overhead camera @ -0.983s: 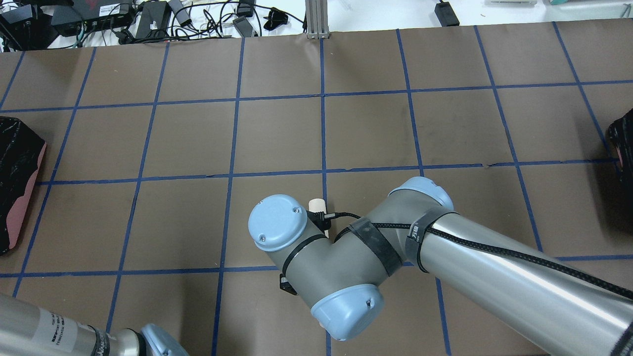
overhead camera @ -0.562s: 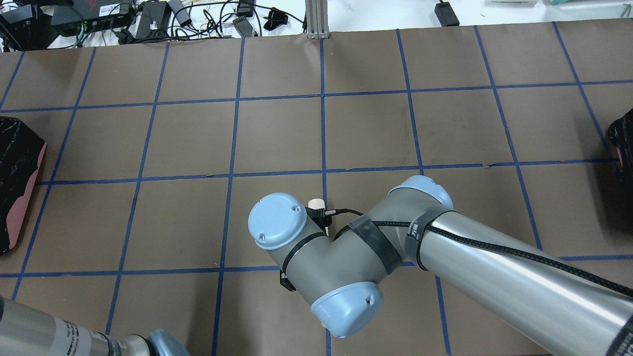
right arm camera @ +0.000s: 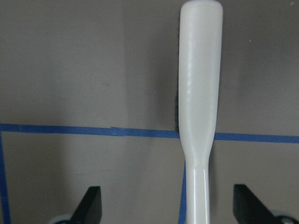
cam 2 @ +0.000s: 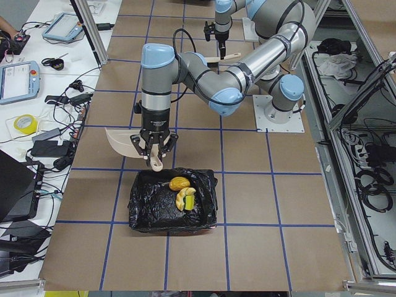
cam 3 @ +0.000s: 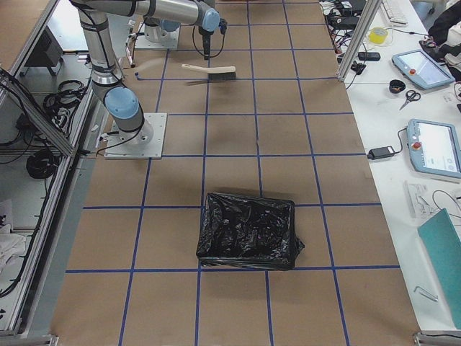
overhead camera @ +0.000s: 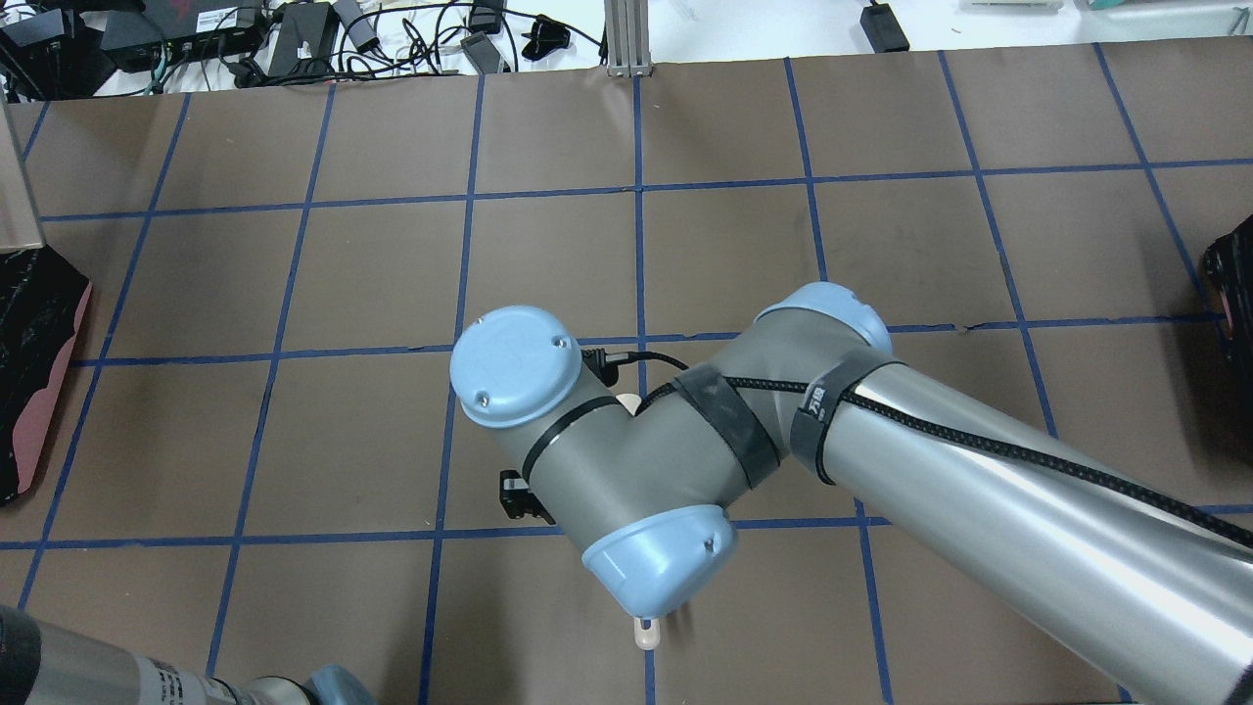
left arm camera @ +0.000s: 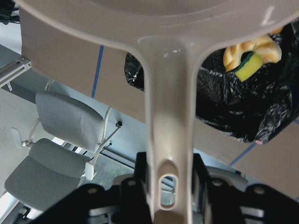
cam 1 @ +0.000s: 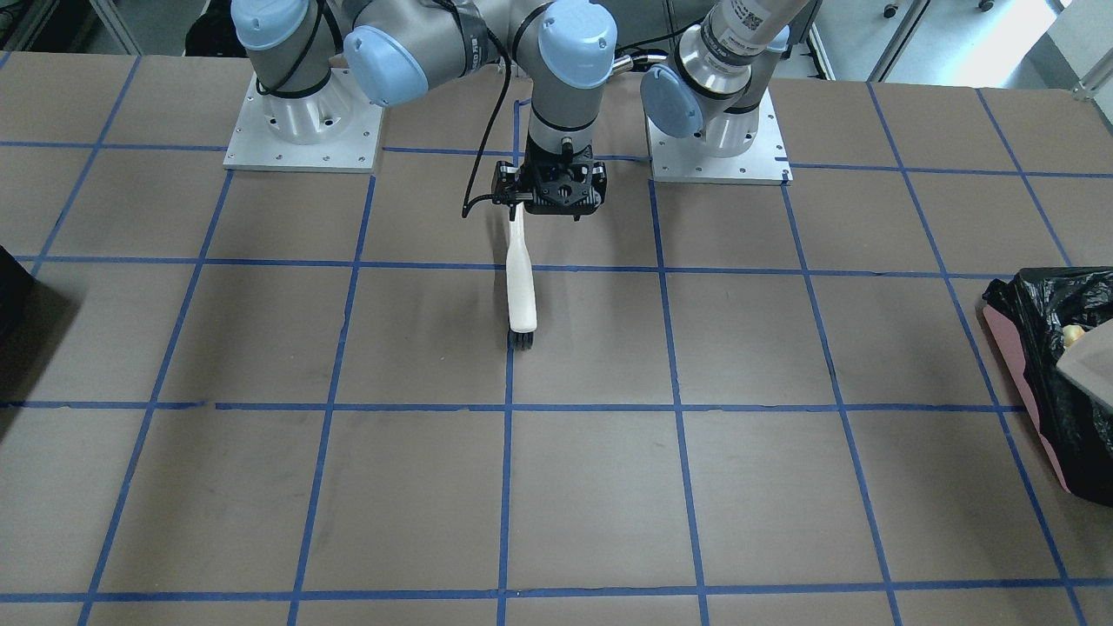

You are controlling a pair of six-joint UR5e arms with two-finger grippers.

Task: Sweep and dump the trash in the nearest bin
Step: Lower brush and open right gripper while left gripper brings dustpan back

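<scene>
Seen from across the table, the right gripper [cam 1: 556, 189] hung over the far end of the white brush [cam 1: 521, 287]. The brush lay flat on the brown table [cam 1: 748, 348], its dark bristles pointing down at the table. At that view's right edge sat the pink-sided bin [cam 1: 1022, 391] with its crinkled black liner.

From overhead, the right arm hid most of the brush; only the tip of the handle and a bit of the other end showed.

The left-end camera had the left gripper [cam 2: 158, 147] just beside the bin, holding a beige dustpan [cam 2: 117, 141]. Inside the bin lay the yellow-orange lump [cam 2: 179, 183], the pale crescent [cam 2: 181, 197] and the sponge wedge [cam 2: 189, 204] — the last two touching.

The left wrist camera showed that gripper's fingers [left arm camera: 141, 170] clamped on the dustpan's handle.

The right wrist camera showed the other gripper's fingers [right arm camera: 91, 205] spread wide apart — the brush handle lay between them, touched by neither.
</scene>
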